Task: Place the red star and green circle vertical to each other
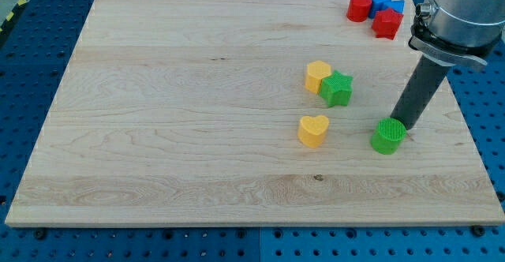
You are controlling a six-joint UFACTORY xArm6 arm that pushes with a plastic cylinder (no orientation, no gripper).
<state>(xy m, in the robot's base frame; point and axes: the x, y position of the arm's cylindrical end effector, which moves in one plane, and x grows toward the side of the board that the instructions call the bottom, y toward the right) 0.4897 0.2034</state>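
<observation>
The green circle [387, 136] lies on the wooden board [181, 112] at the view's right, below the middle. My tip [400, 123] touches its upper right edge. The red star [387, 24] lies at the view's top right, well above the green circle, slightly to its left in column terms almost in line. The dark rod rises from the tip up to the arm's grey body at the view's top right corner.
A red cylinder [360, 8] and blue blocks [382, 1] sit next to the red star. A yellow block [317, 76] touches a green star [338, 88] near the centre right. A yellow heart [313, 130] lies left of the green circle.
</observation>
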